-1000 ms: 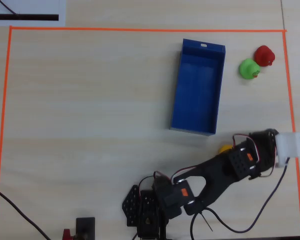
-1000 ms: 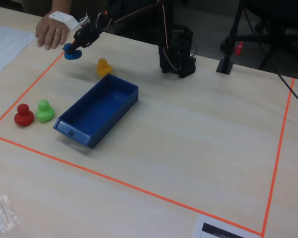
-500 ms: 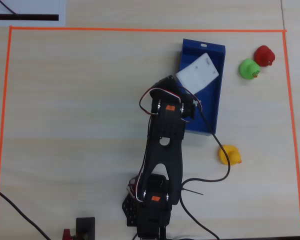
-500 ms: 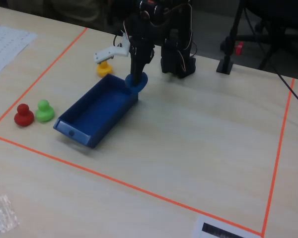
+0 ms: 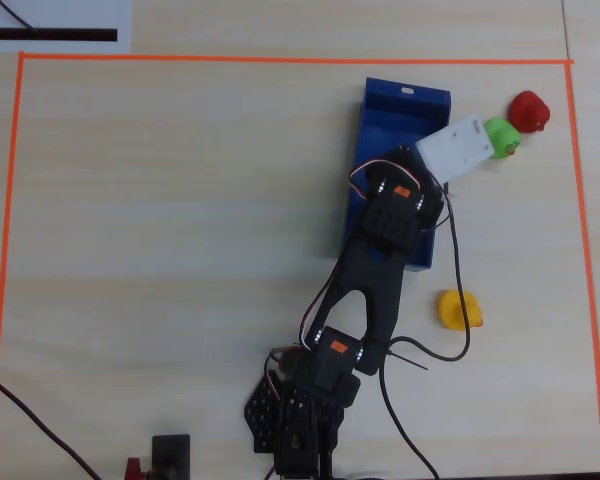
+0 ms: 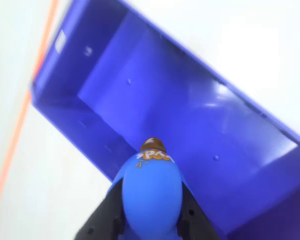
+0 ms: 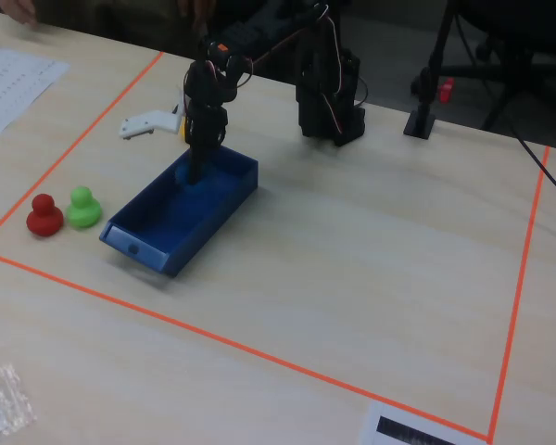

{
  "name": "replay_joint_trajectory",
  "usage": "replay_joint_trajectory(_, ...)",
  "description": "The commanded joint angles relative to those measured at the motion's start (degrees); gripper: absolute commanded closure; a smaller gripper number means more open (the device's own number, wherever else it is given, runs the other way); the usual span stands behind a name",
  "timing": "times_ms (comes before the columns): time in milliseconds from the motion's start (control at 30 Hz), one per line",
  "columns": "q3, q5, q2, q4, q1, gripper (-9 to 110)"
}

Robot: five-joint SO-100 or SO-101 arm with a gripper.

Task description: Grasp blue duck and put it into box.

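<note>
Gripper point(image 6: 151, 220) clamps the blue duck point(image 6: 151, 192) between both black fingers point(image 6: 106, 218), head pointing toward the wrist, so it hangs over the box point(image 6: 200, 125) for release. Directly below lies the box's floor; its walls sit off to the sides of the fingers. Reaching out over the bench point(image 7: 352, 269), the arm tips its wrist steeply down.

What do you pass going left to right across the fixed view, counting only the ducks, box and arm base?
red duck → green duck → blue box → arm base
</note>
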Motion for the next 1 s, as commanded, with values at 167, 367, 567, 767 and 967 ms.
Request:
replay_joint_trajectory(167, 13.71, -3.25, 20.74, -6.68, 2.64, 77)
replay_joint_trajectory(367, 37.35, -6.24, 52.21, 1.32, -7.21, 101)
replay_joint_trajectory(567, 56.51, -6.33, 79.19, 12.48, -24.08, 101)
replay_joint_trajectory(767, 66.53, -13.01, 90.35, 22.76, -28.48, 101)
replay_joint_trajectory(967, 71.81, -17.75, 94.66, 23.82, -26.19, 101)
